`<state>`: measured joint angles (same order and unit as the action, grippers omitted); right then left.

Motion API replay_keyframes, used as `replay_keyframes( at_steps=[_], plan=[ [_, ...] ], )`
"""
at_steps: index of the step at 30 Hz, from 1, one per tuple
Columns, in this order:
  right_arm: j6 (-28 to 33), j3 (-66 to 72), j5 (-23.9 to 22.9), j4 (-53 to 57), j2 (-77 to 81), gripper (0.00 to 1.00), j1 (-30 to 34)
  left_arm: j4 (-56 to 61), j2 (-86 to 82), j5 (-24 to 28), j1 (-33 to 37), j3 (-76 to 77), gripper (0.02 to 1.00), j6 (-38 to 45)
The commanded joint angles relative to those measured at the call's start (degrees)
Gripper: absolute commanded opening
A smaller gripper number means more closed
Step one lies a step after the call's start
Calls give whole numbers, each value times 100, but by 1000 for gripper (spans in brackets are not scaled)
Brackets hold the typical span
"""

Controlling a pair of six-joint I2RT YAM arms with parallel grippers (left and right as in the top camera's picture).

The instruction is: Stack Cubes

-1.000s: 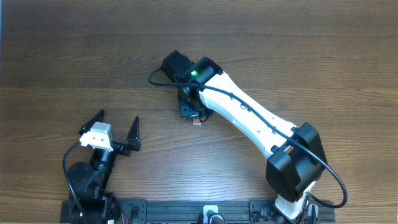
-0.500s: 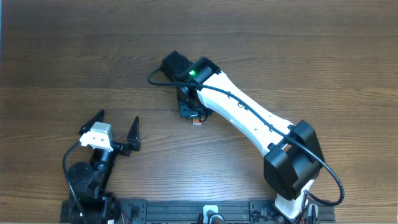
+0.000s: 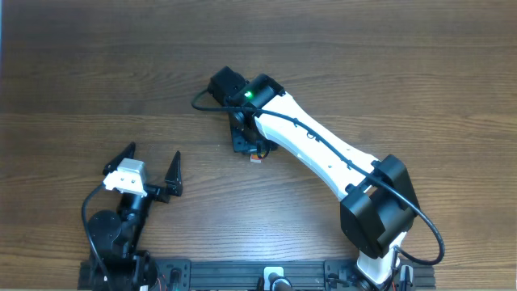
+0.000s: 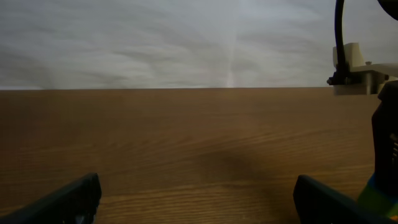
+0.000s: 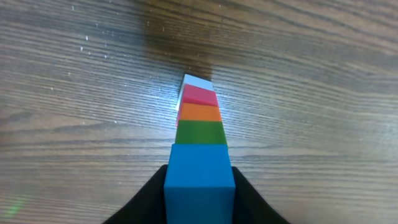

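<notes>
Right end effector (image 5: pixel 199 194) clasps the blue cube (image 5: pixel 199 163) topping the stack (image 5: pixel 199 118).

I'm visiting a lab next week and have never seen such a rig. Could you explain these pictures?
These are two robot arms on a wooden table, each ending in a two-finger gripper. One picture looks down from above; the other two come from cameras on the wrists. The left gripper rests open near its base, holding nothing. The right arm reaches to the table's middle, where its wrist camera looks down on a stack of cubes: a pale cube at the bottom, then a red cube, an orange cube and a green cube. The right gripper grips the blue cube on top.
</notes>
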<state>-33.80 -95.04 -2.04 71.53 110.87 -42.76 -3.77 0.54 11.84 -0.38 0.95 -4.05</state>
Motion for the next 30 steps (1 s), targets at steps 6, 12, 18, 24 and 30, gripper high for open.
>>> replay_keyframes(
  at_steps=[6,12,18,24,30],
  plan=[
    [2,-127,-17,-13,83,667,-42,17,-37,33,28,-42,1000,83],
    [76,-144,-184,-13,-13,993,39,17,-37,31,28,-42,1000,81],
    [656,-511,-658,-31,-595,991,439,17,-37,31,28,-42,1000,81],
    [1742,-555,-1141,-564,-1690,993,1550,17,-37,33,28,-42,1000,83],
    [2636,417,-1156,-1718,-2927,993,3121,17,-37,33,28,-42,1000,83]
  ],
)
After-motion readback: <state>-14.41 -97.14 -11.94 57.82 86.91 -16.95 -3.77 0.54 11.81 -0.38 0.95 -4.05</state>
